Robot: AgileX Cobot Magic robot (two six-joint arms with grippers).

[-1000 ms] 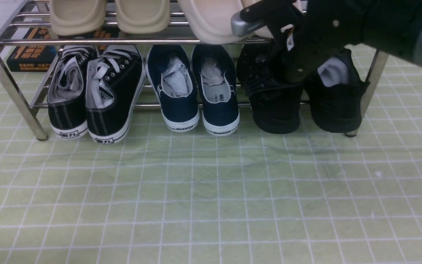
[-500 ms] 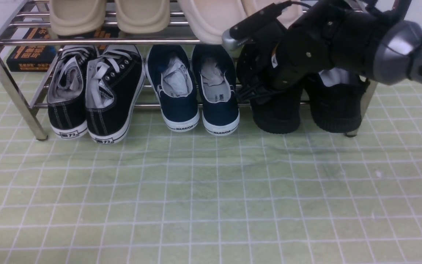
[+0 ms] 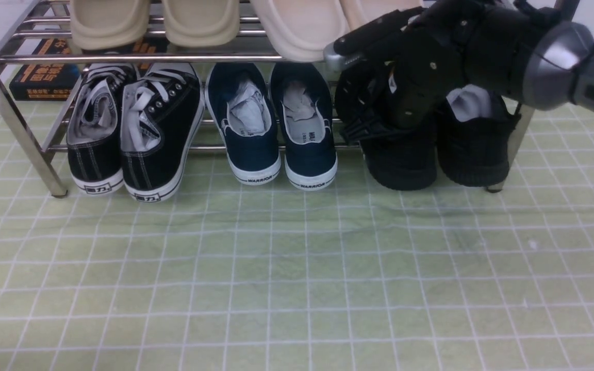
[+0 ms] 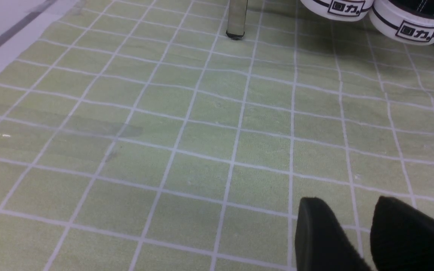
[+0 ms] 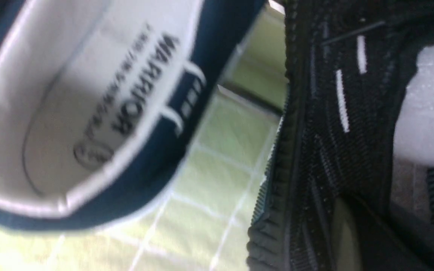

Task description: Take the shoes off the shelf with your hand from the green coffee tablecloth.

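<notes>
So my right hand is clenched on one of the black mesh shoes, the one of the pair that sits closer to the middle of the shelf. The fingers are curled down into its opening, and the silver thumb tip sticks out sideways just under the shelf's upper front bar. From the wrist cam I mostly get the knit side with the little white dashes, super close up and a bit blurry.

Both black mesh shoes are at the right end of the shelf's lower tier, heels facing me and poking out past the front bar. The other one has white paper stuffing showing, and it's right beside the shelf's right front leg.

Next along the same tier are the navy slip-ons, then the black canvas sneakers at the left end. Beige slippers are on the upper tier.

My left gripper hangs low out in front of the shelf's left leg, well apart from it, with the jaws parted and just the green tablecloth showing between them.
</notes>
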